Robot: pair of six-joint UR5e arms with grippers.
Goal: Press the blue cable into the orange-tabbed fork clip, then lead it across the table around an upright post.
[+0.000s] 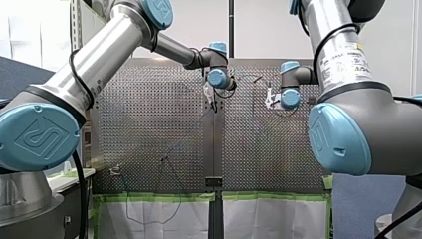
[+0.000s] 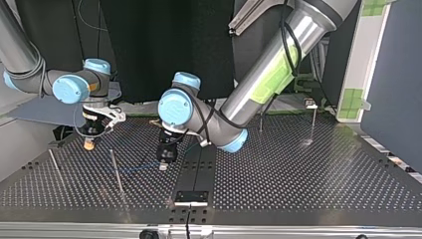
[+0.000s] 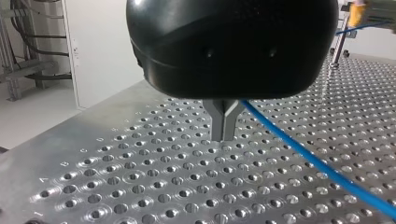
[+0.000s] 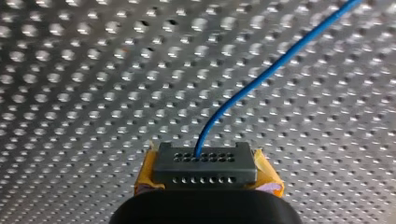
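The perforated metal table [image 2: 298, 174] I work over has a black strip [image 2: 199, 162] down its middle, ending at a small bracket [image 2: 191, 197]. Green tape [image 1: 149, 197] lines one edge above white sheets [image 1: 268, 219]. A dark curtain [image 2: 149, 45] hangs behind.

The blue cable [image 3: 317, 163] disappears behind my left claw [image 3: 225, 135], its end hidden.

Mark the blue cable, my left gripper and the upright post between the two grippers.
blue cable [image 4: 261, 77]: right wrist view, middle of its visible run.
left gripper [image 3: 225, 136]: left wrist view, midway between its fingertips.
post [image 2: 116, 172]: top view, middle of the shaft.
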